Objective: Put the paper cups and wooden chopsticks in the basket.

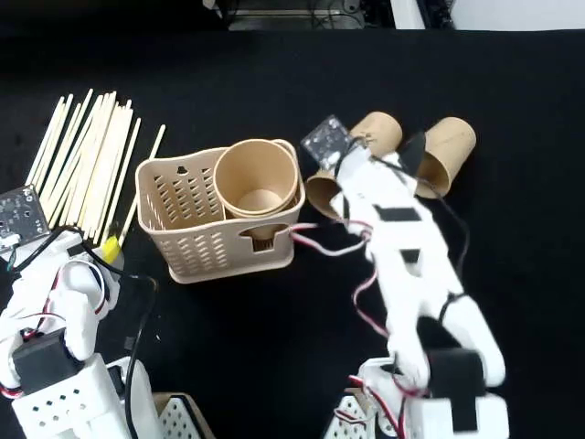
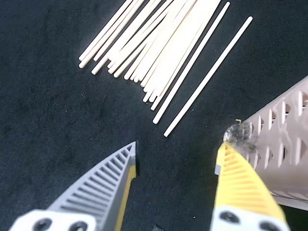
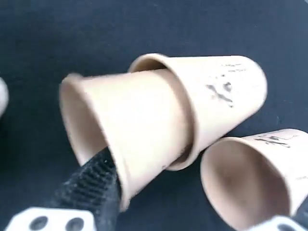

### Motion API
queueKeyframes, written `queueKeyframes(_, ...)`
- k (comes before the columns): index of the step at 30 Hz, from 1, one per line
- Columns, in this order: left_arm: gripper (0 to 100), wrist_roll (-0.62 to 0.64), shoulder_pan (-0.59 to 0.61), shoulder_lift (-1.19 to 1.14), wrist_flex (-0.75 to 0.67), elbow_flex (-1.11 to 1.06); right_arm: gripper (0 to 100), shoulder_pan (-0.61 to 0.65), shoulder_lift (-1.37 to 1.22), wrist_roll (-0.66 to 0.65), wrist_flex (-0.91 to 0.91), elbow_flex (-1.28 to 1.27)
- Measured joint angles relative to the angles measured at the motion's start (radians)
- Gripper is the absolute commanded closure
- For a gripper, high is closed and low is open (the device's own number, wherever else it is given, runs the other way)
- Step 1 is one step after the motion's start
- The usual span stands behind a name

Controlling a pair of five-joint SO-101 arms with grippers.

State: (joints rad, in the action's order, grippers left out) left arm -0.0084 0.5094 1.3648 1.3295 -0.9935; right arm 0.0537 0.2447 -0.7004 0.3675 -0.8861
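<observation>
Closest to me, the left gripper (image 2: 179, 147) hangs above the black tabletop (image 1: 228, 347) with its jaws spread and nothing between them. Its yellow finger (image 2: 240, 183) sits just beside the basket's perforated wall, and I can't tell whether they touch.

The right gripper (image 1: 373, 174) is farther out, among the loose cups. Its jaws look spread wide rather than clamped. One black finger (image 3: 94, 185) lies against the rim of the nearest cup, though I can't make out if it is inside the mouth. The other finger is near the mouth of the third cup.

The basket (image 1: 219, 242) stands upright mid-table, between the two arms. Stacked cups (image 1: 258, 178) stand upright in its right-hand end.

Beyond the left arm, the chopsticks (image 1: 87, 155) lie in a loose bundle on the tabletop, left of the basket. A couple of them lie slightly apart on the basket side.

To the right of the basket, three cups lie on their sides. Two of them form a nested pair (image 3: 159, 120), one pushed partway into the other. The third cup (image 3: 250, 183) lies just beside the pair, its mouth open toward the arm.
</observation>
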Motion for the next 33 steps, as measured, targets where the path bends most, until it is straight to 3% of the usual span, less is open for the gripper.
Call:
queueKeyframes(5,74,0.0,0.0,0.0,0.0,0.0,65.8,-0.009,-0.109,-0.029,0.0,0.091)
queueKeyframes(11,74,0.0,0.0,0.0,0.0,0.0,97.9,-0.012,-0.18,-0.032,0.0,0.163)
queueKeyframes(23,74,0.0,0.0,0.0,0.0,0.0,98.8,-0.031,0.005,0.115,0.025,0.109)
queueKeyframes(33,74,0.0,0.0,0.0,0.0,0.0,98.8,-0.032,0.318,0.229,0.508,0.245)
